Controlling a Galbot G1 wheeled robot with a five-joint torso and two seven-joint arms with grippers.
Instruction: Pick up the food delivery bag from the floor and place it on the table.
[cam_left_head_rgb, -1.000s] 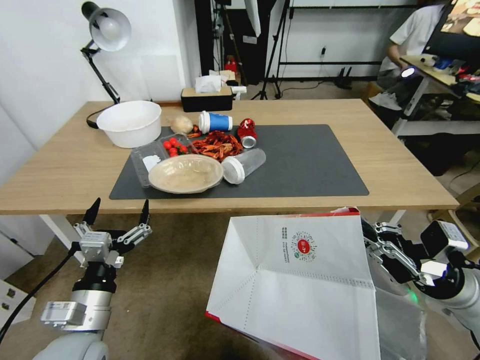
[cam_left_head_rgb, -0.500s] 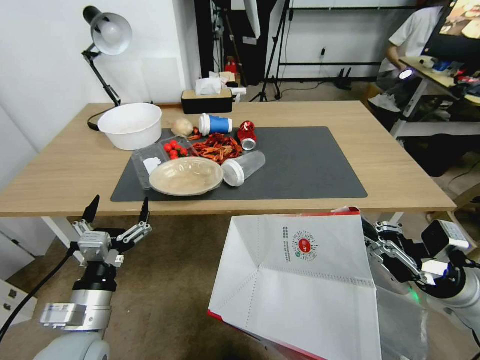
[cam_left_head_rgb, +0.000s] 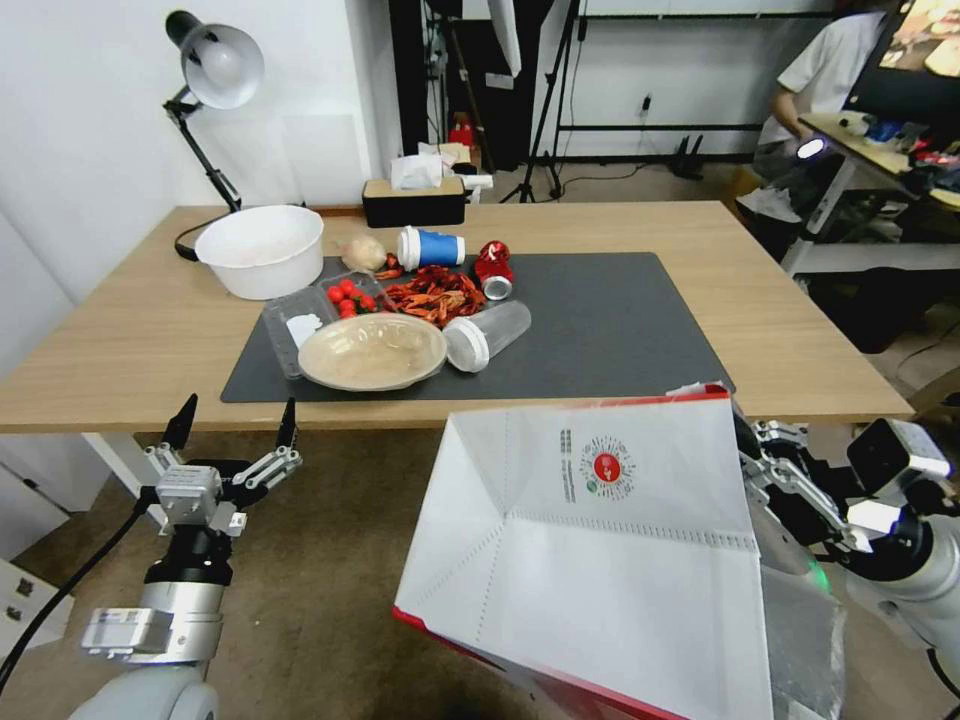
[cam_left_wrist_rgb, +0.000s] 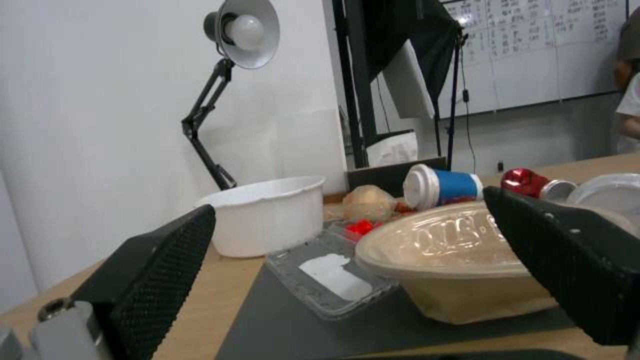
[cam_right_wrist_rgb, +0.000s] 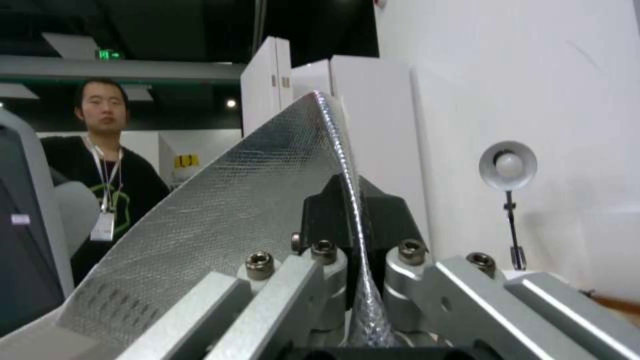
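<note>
- The food delivery bag (cam_left_head_rgb: 610, 560) is held clear of the floor (cam_left_head_rgb: 330, 560), just in front of the table (cam_left_head_rgb: 790, 330) edge.
- The right tool (cam_right_wrist_rgb: 353, 240) is clamped on the bag's foil-lined rim.
- The left tool (cam_left_head_rgb: 235, 430) is spread wide, idle, left of the bag.
- Bag judged light, thin-walled and crushable; a rim hold suits it.

- Even, bright indoor light; soft shadow under the table (cam_left_head_rgb: 800, 370).
- Desk lamp (cam_left_head_rgb: 215, 62) appears off; its bulb is dull white in both wrist views.
- Head view bends straight lines toward its edges.
- Left wrist view soft; fingers (cam_left_wrist_rgb: 160, 280) near the lens blurred.
</note>
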